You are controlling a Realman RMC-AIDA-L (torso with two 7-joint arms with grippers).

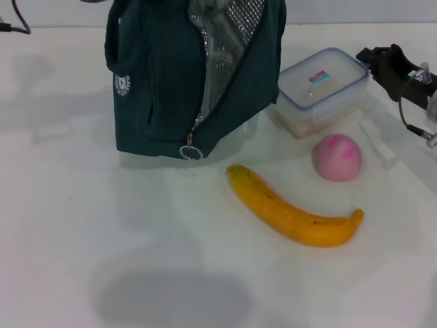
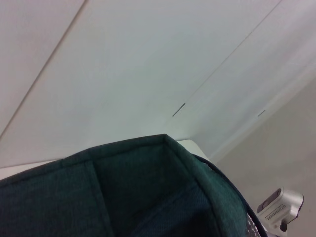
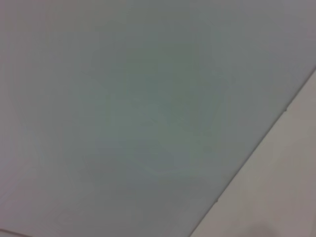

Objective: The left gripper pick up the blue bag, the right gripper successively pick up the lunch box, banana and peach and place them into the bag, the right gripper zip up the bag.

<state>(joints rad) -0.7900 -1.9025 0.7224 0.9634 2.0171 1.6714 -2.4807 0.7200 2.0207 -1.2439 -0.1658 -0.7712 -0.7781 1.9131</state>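
1. The blue bag (image 1: 164, 82) stands upright at the back of the counter (image 1: 82, 225), unzipped; its silver foil lining (image 1: 225, 34) shows through the gap and the ring zip pull (image 1: 190, 152) hangs low on the front. Its top runs out of the head view, so we cannot see what holds it.
2. The left wrist view looks over the bag's dark fabric rim from close by; the left gripper itself is not visible, so we cannot tell how its jaws stand.
3. The lunch box (image 1: 322, 89) sits just beside the bag on its right, lid on. We judge it stiff, light and smooth-sided: take it across the short sides, below the lid rim.
4. The peach (image 1: 336, 157) lies just in front of the box; round, likely to roll, so grip across its middle.
5. The banana (image 1: 293, 212) lies nearer us, curved, soft-skinned; hold gently at mid-length.
6. The right gripper (image 1: 377, 61) hangs at the far right, just beside the box's corner; whether its jaws are open we cannot tell.
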